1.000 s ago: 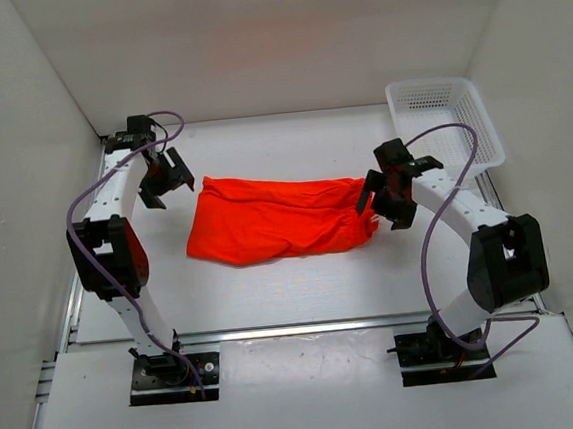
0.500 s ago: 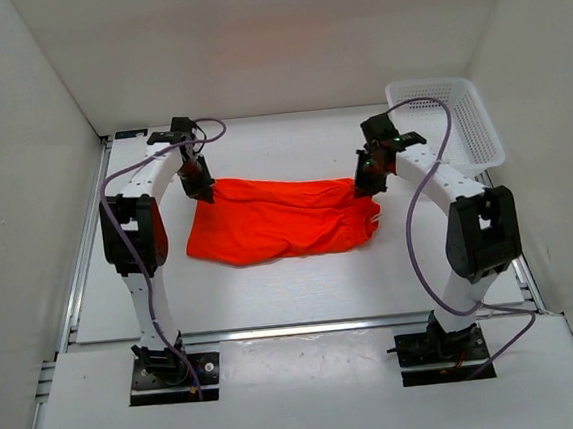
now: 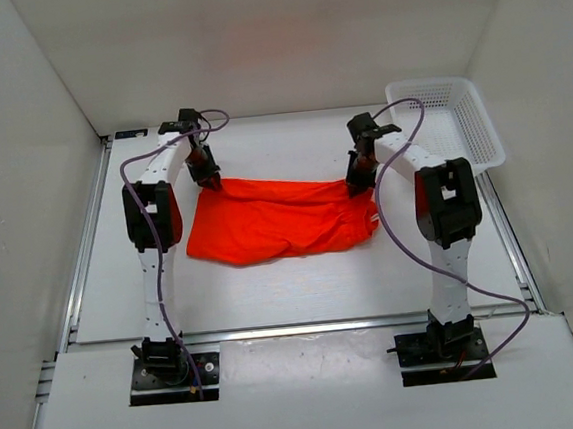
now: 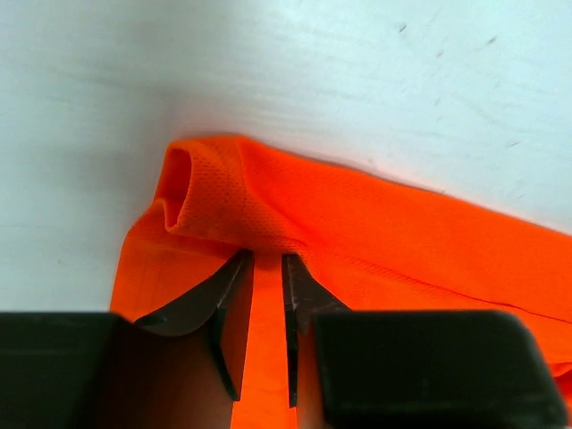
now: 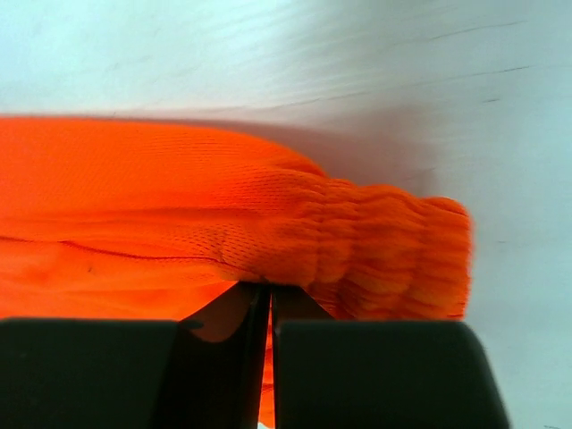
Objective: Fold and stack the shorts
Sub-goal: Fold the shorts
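Left gripper down at the far left corner of the shorts, jaws drawn in narrow. Wrist view: the two dark fingers stand close, with a strip of orange cloth showing between them and a small rolled fold bunched just past the tips. Reads as no grip on the fabric.

Right gripper at the far right corner of the same garment. Jaws nearly together, only a sliver of orange between them, clamped at the edge of the gathered elastic waistband.

Shorts lie on the white table, about midway between the two arms, stretched long from left to right. Near edge rumpled, far edge fairly straight between the two grippers.

White mesh basket sits at the far right corner, apart from the cloth.
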Motion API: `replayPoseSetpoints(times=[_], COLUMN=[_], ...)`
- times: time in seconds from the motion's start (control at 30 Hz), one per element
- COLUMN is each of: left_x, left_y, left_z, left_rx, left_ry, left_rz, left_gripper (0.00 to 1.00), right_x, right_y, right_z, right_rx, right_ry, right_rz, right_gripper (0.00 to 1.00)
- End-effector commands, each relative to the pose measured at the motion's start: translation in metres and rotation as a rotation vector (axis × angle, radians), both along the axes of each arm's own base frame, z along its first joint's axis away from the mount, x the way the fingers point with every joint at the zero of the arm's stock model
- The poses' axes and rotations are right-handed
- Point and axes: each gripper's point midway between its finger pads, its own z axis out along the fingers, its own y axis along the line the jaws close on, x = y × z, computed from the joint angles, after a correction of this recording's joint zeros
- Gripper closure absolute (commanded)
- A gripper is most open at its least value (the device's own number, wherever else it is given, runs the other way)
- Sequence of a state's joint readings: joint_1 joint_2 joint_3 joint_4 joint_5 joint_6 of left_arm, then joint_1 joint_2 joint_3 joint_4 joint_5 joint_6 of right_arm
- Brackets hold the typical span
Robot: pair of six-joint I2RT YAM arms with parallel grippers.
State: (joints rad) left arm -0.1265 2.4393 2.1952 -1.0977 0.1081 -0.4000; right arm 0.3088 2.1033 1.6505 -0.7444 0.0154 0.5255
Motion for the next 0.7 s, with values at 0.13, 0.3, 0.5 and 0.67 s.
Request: replayPoseSetpoints(times=[0.13, 0.3, 0.5, 0.67], left_x=[0.050, 0.071, 0.073, 0.052], left_y=[-0.012, -0.013, 0.008, 0.031], left_z=[0.037, 0.046, 0.094, 0.148], left_rx=[-0.096, -0.104, -0.065, -0.015], left_ry=[-0.167, -0.232, -0.331, -0.410], left_rz=[0.066, 0.117, 0.168, 0.191], left_gripper=[0.69, 0.67, 0.54, 0.53], right_x=[0.028, 0.028, 0.035, 0.025], right_y=[-0.035, -0.033, -0.031, -0.045], right_z=[0.006, -0.005, 0.031, 0.095], right_rx=[0.028, 0.031, 0.062, 0.031], right_ry=[-0.016, 0.008, -0.088, -0.243], right_rz=[-0.190, -0.187, -0.154, -0.217], right_gripper=[0.96, 0.96, 0.55, 0.02])
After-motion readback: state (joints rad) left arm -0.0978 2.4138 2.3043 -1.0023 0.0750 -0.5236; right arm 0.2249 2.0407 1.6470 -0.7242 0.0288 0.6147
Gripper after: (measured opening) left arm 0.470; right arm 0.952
